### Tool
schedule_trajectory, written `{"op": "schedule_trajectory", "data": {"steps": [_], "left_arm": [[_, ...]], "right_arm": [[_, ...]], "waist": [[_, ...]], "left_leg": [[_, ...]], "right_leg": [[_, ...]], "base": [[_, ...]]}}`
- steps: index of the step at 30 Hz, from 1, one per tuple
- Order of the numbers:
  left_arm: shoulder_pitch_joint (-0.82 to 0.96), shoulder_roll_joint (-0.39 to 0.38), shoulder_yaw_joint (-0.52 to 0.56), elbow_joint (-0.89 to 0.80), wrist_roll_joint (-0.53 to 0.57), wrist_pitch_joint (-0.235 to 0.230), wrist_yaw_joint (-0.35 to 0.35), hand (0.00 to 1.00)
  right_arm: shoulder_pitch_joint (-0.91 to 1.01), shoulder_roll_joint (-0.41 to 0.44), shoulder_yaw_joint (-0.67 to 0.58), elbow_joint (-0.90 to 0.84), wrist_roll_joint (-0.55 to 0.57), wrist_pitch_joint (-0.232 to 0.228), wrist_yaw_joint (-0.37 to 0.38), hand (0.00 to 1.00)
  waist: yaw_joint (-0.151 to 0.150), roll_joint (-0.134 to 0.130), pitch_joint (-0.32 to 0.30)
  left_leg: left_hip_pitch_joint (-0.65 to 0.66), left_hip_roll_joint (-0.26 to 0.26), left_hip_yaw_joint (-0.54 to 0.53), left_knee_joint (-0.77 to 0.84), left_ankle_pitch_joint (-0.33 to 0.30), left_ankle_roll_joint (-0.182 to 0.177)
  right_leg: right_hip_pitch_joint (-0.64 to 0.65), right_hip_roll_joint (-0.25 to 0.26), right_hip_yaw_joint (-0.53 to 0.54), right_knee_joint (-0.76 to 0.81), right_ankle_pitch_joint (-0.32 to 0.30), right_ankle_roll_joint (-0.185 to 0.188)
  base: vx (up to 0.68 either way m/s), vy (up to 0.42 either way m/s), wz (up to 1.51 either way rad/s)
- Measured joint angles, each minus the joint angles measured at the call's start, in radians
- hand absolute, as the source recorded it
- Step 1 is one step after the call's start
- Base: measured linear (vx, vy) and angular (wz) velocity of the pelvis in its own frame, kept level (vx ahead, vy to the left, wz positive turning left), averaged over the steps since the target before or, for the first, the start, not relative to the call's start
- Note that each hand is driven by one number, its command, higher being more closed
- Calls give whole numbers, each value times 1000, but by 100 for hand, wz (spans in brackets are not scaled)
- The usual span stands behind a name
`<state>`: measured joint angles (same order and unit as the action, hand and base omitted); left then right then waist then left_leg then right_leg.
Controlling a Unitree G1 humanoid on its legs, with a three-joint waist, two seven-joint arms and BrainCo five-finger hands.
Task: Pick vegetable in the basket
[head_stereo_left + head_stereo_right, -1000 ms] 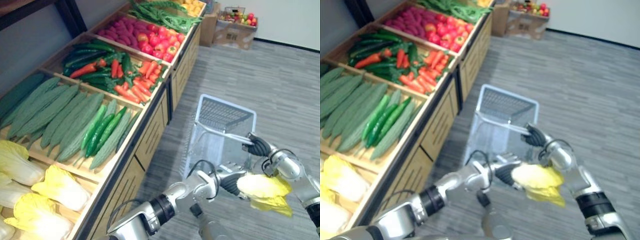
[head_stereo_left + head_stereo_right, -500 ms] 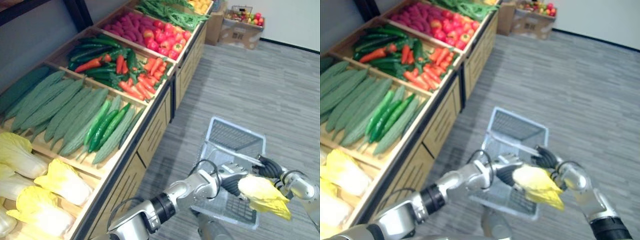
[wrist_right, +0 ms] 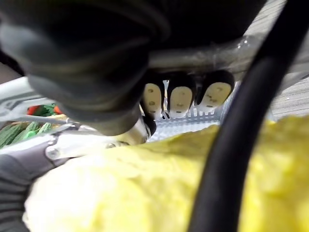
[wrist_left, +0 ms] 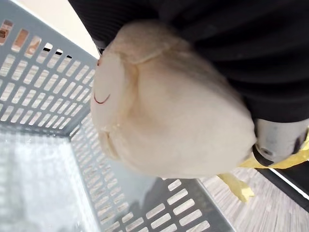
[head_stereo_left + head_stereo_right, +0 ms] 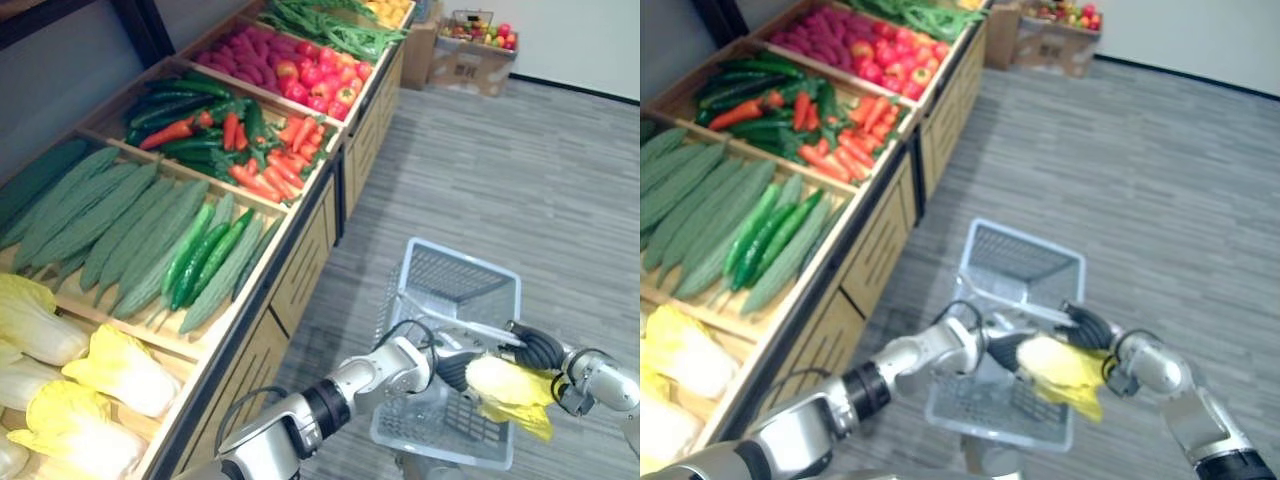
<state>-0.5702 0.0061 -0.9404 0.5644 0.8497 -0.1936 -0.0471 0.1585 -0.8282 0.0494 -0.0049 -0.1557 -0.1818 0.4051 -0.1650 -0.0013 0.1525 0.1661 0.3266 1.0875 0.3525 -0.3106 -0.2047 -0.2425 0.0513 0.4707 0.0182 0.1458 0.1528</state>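
Observation:
A pale yellow napa cabbage (image 5: 505, 385) is held by my left hand (image 5: 455, 368), whose fingers curl round it, above the right side of a light blue-grey plastic basket (image 5: 455, 280). In the left wrist view the cabbage's pale base (image 4: 164, 106) hangs over the basket's slotted wall (image 4: 38, 82). My right hand (image 5: 540, 348) is shut on the basket's metal handle (image 3: 203, 54), with its dark-tipped fingers (image 3: 181, 99) wrapped over the bar and the cabbage's leaves (image 3: 120, 193) just beside it.
A long wooden produce stand (image 5: 300, 270) runs along the left, with more cabbages (image 5: 110, 370), bitter gourds and cucumbers (image 5: 200, 255), peppers and carrots (image 5: 250, 140), and tomatoes (image 5: 325, 90). A box of fruit (image 5: 470, 60) stands far back on the grey floor (image 5: 520, 180).
The basket has come nearer and lower in my right hand. The cabbage in my left hand now hangs over the basket's inside instead of in front of it.

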Motion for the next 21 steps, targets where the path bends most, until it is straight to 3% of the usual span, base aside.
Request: {"op": "schedule_trajectory", "data": {"steps": [2, 3, 21], "left_arm": [[-3, 0, 1, 15, 20, 1, 0, 100], [-11, -1, 0, 32, 39, 1, 0, 0], [-22, -3, 0, 60, 72, 7, 0, 0]], "right_arm": [[3, 0, 1, 0, 7, 0, 4, 100], [2, 0, 2, -1, 8, 0, 4, 100], [3, 0, 25, -28, 18, 1, 14, 100]], "waist": [[-1, -2, 1], [-1, -3, 2], [-21, 2, 4]], "left_leg": [[1, -1, 1, 0, 0, 0], [3, -2, 2, 0, 0, 0], [2, -2, -4, -3, 1, 1]], "right_leg": [[0, 0, 2, 0, 0, 0], [0, 0, 5, 0, 0, 0], [1, -1, 2, -3, 0, 0]], "base": [[0, 0, -4], [0, 0, -3], [-2, 4, 0]]}}
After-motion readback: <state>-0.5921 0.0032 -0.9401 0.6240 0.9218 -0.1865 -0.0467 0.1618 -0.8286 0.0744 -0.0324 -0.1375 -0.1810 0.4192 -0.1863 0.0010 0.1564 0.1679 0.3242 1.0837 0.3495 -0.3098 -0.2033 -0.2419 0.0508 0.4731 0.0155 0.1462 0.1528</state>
